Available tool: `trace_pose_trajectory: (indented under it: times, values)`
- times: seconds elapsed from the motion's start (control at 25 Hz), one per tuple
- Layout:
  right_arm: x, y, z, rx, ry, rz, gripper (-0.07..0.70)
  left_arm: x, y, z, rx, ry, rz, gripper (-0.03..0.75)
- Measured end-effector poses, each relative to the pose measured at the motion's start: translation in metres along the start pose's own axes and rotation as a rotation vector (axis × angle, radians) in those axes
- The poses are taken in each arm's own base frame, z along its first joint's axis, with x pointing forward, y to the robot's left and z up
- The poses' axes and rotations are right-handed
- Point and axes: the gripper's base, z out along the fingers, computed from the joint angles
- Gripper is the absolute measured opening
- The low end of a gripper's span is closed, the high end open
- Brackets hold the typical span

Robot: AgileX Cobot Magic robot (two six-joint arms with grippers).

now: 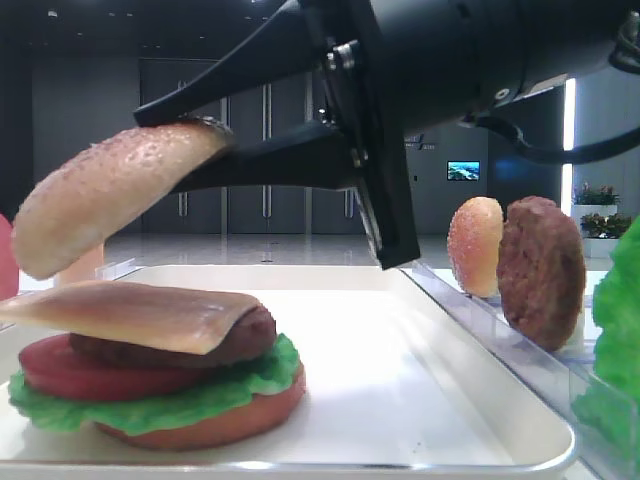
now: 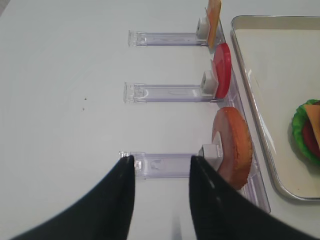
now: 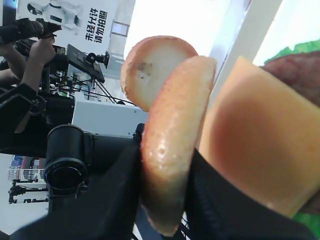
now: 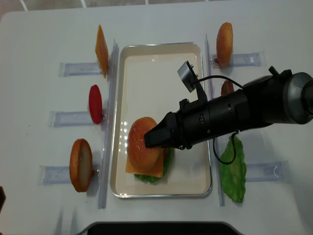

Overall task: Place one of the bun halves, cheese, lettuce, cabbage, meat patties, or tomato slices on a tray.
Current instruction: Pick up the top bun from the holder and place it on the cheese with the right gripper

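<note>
A: Bun top [image 1: 110, 195] location relative to the jaws?

B: Clamped edge-on between the right gripper [image 4: 151, 138] jaws. Its domed side tilts up, hanging just above the cheese [image 1: 130, 312], not touching it in the low side view. The stack below the jaws sits on the tray [image 4: 161, 63]: cheese, patty [image 1: 235, 340], tomato [image 1: 60, 370], lettuce [image 1: 150, 405], then an orange bun base [image 1: 220, 420].

A: Edges and free room?

B: The stack occupies the near end of the tray. Ahead of the jaws the tray floor is bare white up to the far rim. The rim is low, raised, with rounded corners. Clear acrylic racks run just outside both long sides.

A: Materials and shapes?

B: The bun top has a golden-tan, speckled crust and a pale flat underside. The cheese is a thin, smooth, tan square overhanging the patty. The patty is dark brown; the lettuce is green and frilled. On the rack to the right of the arm stand a small bun [image 1: 475, 245], a grainy spare patty [image 1: 541, 270] and a loose green leaf [image 4: 234, 169].

A: Left gripper [image 2: 160, 167]?

B: Jaws apart, holding nothing, above bare table. Just beyond them a rack holds a bun half [image 2: 232, 147] on edge; farther along stand a red slice [image 2: 222, 70] and an orange-tan slice [image 2: 214, 20].
</note>
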Motion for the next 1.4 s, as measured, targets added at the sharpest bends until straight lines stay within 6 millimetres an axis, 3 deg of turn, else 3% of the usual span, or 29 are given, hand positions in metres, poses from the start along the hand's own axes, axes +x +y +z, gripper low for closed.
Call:
trace_pose_trajectory:
  times: [1.4]
  values:
    - [0.003, -0.008, 0.007, 0.003, 0.024, 0.017, 0.194, 0.000, 0.000, 0.000, 0.000, 0.000, 0.000, 0.282]
